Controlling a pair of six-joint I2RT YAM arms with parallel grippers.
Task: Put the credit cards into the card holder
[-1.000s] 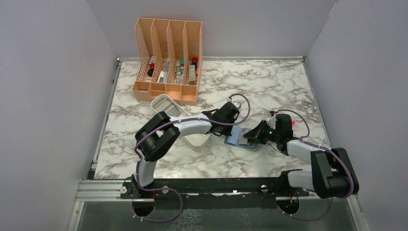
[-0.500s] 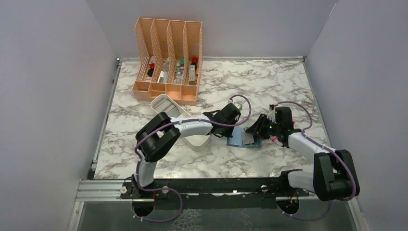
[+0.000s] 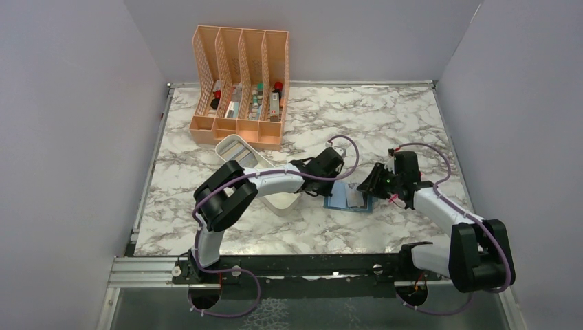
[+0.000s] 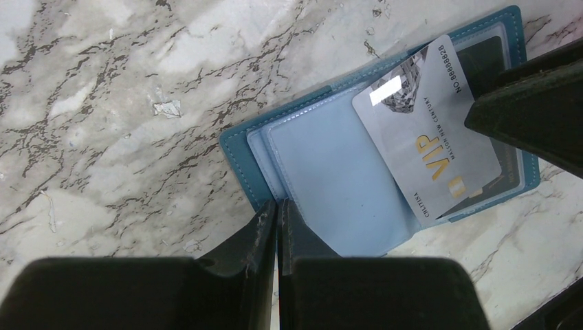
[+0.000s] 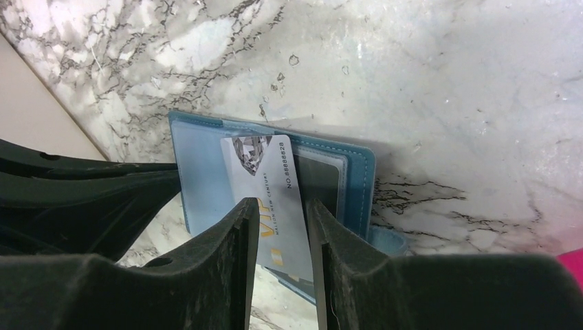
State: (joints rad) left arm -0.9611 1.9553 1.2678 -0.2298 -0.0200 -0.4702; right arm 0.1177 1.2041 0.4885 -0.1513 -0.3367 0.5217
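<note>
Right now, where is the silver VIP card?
The VIP card lies on the open card holder just right of the middle of the table, its near end between the fingers of the right gripper in the right wrist view.

— What sort of place is this?
— A robot lab cell: plain lilac-grey panel walls (image 3: pixel 69 137) box in a marble-patterned tabletop (image 3: pixel 357 117), and a silver aluminium rail (image 3: pixel 144 271) runs along its near edge.

The left arm (image 3: pixel 265 181) and right arm (image 3: pixel 440 206) are white shells between chunky black joints, with purple cable (image 3: pixel 343 137) looping along each. The left claw (image 4: pixel 277 223) and right claw (image 5: pixel 282 206) have matte black, wedge-shaped fingers (image 5: pixel 206 275), scuffed pale along their edges.
</note>
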